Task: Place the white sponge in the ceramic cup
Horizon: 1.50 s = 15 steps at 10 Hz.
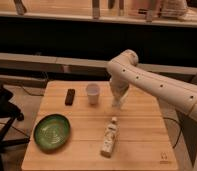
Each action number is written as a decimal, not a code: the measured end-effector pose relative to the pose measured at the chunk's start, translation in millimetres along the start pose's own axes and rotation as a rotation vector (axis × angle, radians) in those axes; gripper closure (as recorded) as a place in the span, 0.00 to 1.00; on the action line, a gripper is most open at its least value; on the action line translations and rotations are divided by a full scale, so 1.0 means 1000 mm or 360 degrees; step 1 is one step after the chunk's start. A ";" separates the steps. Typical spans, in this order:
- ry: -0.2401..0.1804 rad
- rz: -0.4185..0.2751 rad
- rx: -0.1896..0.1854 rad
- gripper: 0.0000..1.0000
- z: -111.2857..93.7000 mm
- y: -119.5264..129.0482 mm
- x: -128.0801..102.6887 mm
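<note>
While the ceramic cup (93, 93) is standing near the wooden table's (142, 135) back edge, your gripper (117, 103) is hanging closed just right of it; you're not seeing the white sponge anywhere.

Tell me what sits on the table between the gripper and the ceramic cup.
Nothing. In the camera view the gripper, shut, hangs just right of the ceramic cup, with only bare wooden table showing in the short gap between them.
</note>
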 end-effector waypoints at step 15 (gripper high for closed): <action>0.0047 -0.0264 0.0109 1.00 0.001 -0.098 -0.003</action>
